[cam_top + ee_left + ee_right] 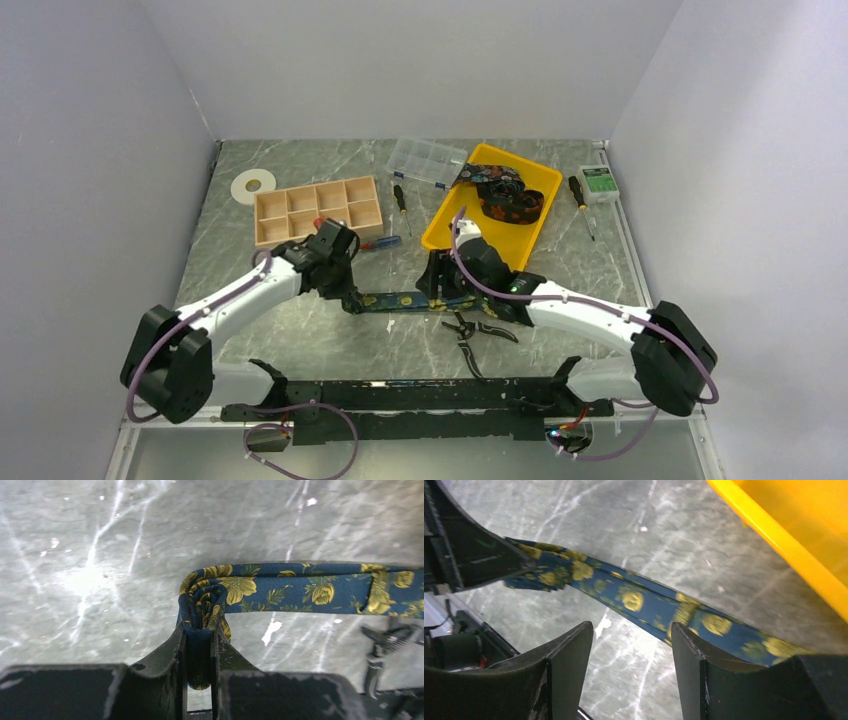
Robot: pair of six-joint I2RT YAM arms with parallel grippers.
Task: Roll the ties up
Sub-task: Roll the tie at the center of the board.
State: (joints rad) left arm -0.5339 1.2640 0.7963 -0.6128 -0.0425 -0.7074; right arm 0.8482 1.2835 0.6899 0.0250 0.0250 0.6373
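A navy tie with yellow flowers lies as a flat strip on the marble table between my two grippers. My left gripper is shut on its left end, where the fabric is curled into a small roll squeezed between the fingers; the strip runs off to the right. My right gripper stands open just above the table, nothing between its fingers, with the tie passing just beyond its tips and behind the right finger. A second tie lies coiled in the yellow tray.
Black-handled pliers lie just in front of the tie. A wooden compartment box, a clear plastic case, three screwdrivers, a white tape roll and a green box sit further back. The tray's rim is close to my right gripper.
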